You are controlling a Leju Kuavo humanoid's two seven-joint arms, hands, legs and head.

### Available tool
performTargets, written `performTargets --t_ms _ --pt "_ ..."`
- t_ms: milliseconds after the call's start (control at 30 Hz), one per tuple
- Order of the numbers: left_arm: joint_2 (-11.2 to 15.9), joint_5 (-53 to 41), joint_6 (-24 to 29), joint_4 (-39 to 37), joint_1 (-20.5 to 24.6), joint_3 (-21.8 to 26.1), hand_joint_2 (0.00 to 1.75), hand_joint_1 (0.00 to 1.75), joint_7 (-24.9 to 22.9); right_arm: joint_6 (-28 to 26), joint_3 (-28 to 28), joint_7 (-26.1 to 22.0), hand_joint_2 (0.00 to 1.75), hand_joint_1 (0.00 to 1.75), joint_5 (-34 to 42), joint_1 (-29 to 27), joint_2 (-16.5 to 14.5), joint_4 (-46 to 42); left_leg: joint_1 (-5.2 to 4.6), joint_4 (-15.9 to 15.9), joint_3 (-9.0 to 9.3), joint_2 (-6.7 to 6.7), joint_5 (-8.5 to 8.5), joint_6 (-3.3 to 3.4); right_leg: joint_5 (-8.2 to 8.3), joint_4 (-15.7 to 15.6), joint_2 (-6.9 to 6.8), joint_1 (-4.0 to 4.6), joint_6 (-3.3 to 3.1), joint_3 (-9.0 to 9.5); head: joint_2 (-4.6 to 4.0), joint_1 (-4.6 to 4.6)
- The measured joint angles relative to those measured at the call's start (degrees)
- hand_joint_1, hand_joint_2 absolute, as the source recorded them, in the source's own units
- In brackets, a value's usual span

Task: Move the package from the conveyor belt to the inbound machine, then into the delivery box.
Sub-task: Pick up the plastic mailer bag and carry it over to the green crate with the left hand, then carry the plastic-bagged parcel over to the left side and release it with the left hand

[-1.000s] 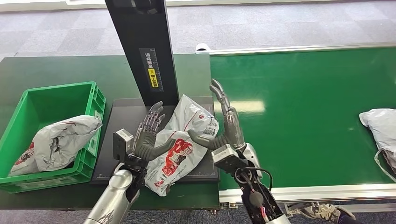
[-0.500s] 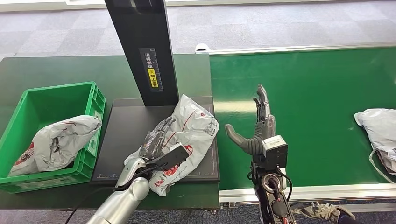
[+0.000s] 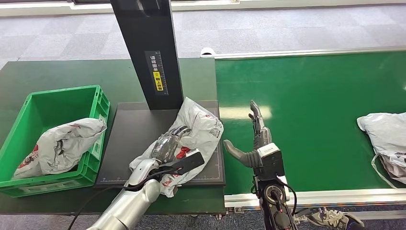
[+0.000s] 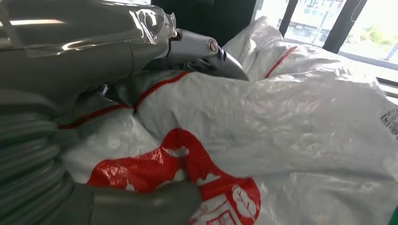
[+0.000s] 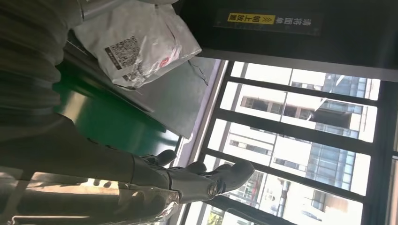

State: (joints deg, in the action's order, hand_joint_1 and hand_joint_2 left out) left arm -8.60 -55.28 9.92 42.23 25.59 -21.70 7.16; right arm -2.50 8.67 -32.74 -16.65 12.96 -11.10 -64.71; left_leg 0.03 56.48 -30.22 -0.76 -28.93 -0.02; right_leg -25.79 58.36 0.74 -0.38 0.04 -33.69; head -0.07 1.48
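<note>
A white and grey package (image 3: 198,125) with red print lies crumpled on the black platform (image 3: 129,134) of the inbound machine, at the foot of its dark column (image 3: 146,48). My left hand (image 3: 167,143) grips the package's middle. In the left wrist view the fingers (image 4: 197,47) lie over a fold of the package (image 4: 281,140) and the thumb (image 4: 141,206) presses from the other side. My right hand (image 3: 253,139) stands open and upright over the green conveyor belt (image 3: 311,105), just right of the platform and apart from the package (image 5: 141,44).
A green delivery box (image 3: 57,91) stands left of the platform with another grey package (image 3: 60,146) inside. A further package (image 3: 385,139) lies on the belt at the far right. The belt's metal rail (image 3: 335,196) runs along the near edge.
My right hand moved away from the package and right over the belt. My left hand turned over and closed on the package's middle. The belt's far package drifted left.
</note>
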Motion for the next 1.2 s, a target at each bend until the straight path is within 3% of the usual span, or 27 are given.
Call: performTargets --t_ms 500,633,933,1033,1200 --pt "-0.1 8.7 4.0 5.8 -4.5 4.8 1.75 1.75 7.5 0.9 -0.8 0.9 1.75 0.0 -0.1 -0.8 -0.1 3.1 0.02 0.0 -0.35 0.03 0.0 -0.02 0.0 0.0 0.03 0.02 0.0 -0.47 0.0 0.0" --pt "-0.1 11.0 8.5 6.9 -5.5 5.3 1.75 1.75 11.1 0.9 -0.8 0.9 1.75 0.0 -0.1 -0.9 -0.1 3.8 0.01 0.0 -0.43 0.03 0.0 -0.02 0.0 0.0 0.03 0.01 0.0 -0.57 0.0 0.01" --pt "-0.4 23.6 23.3 18.9 -9.1 7.2 1.75 1.75 27.4 0.7 -0.8 0.2 1.75 0.0 0.0 -1.0 -0.4 4.5 0.02 0.0 -0.56 0.02 0.0 -0.02 0.0 0.0 0.02 0.02 0.0 -0.7 0.0 0.01" --pt "-0.4 24.0 27.4 22.6 -9.7 7.6 1.75 1.75 30.0 0.7 -0.8 0.1 1.75 0.0 0.1 -1.0 -0.5 4.6 0.02 0.0 -0.57 0.02 0.0 -0.02 0.0 0.0 0.02 0.02 0.0 -0.7 0.0 0.02" --pt "-0.4 24.0 28.6 25.7 -10.3 8.0 1.75 1.75 31.0 0.7 -0.8 0.0 1.75 0.0 0.1 -1.0 -0.5 4.8 0.01 0.0 -0.57 0.03 0.01 -0.02 0.0 0.0 0.02 0.02 0.0 -0.7 0.0 0.01"
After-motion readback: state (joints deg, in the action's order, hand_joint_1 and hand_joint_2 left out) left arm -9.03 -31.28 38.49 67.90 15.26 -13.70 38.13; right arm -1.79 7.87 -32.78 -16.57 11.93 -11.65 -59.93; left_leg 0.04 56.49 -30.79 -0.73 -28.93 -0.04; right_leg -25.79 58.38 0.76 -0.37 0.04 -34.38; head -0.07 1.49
